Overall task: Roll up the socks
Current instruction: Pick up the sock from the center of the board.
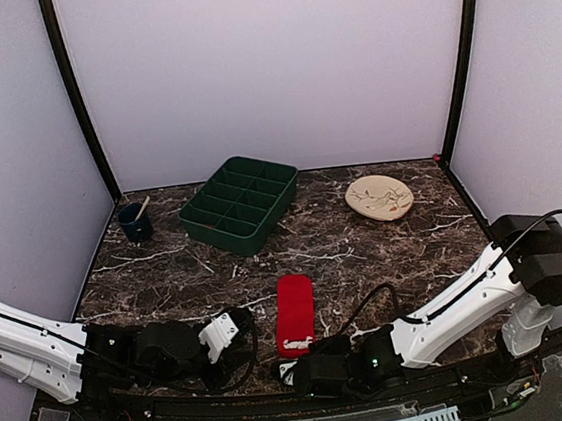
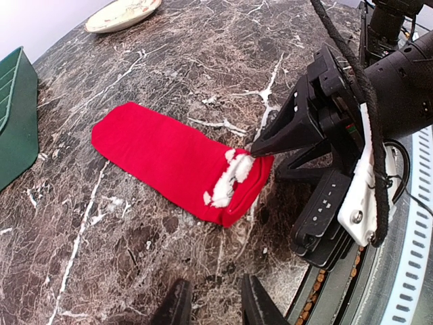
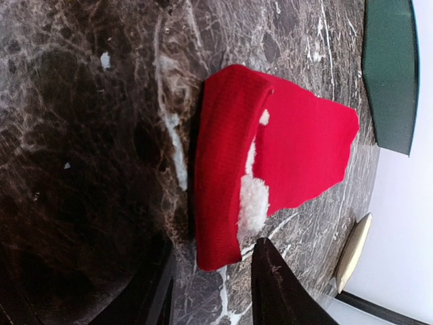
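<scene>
Right gripper straddles bright red fabric socks at the marble worktop's near edge.
Its jaws, like the left gripper's, stand apart; pinch both cuff layers squarely.

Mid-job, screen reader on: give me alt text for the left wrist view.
A red sock lies flat on the dark marble table, white fluffy marks at its cuff. The right gripper sets its black jaws at that cuff. A green tray shows at left, a beige plate beyond.

Free table across the middle of the frame.
Tray, cup and plate crowd the upper part; socks lie bottom centre.
</scene>
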`<state>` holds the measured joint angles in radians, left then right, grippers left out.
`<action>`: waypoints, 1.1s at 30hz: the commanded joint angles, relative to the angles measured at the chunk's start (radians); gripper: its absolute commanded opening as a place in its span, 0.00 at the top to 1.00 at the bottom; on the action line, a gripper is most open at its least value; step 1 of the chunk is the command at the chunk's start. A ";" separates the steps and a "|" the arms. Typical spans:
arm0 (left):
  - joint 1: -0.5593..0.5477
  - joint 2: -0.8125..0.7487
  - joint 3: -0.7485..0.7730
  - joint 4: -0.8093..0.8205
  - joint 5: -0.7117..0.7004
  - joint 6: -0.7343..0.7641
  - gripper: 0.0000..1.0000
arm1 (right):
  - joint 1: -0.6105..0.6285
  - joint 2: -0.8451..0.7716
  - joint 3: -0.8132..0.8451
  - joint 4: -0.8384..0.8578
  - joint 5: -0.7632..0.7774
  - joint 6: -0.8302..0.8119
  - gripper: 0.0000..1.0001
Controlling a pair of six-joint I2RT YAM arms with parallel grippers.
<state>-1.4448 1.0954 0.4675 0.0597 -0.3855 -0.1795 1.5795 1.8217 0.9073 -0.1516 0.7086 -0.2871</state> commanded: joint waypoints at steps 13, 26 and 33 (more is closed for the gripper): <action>-0.002 0.011 0.003 0.005 -0.024 0.005 0.72 | -0.070 0.033 0.019 -0.054 -0.125 -0.001 0.73; -0.003 0.021 0.012 -0.007 -0.033 0.005 0.72 | -0.114 0.032 0.030 -0.074 -0.173 -0.029 0.87; -0.003 0.032 0.021 -0.010 -0.034 0.006 0.72 | -0.156 0.010 0.086 -0.154 -0.321 0.005 0.90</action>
<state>-1.4448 1.1213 0.4686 0.0582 -0.4061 -0.1795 1.4612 1.8317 0.9573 -0.1955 0.5301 -0.3103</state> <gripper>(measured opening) 0.283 0.103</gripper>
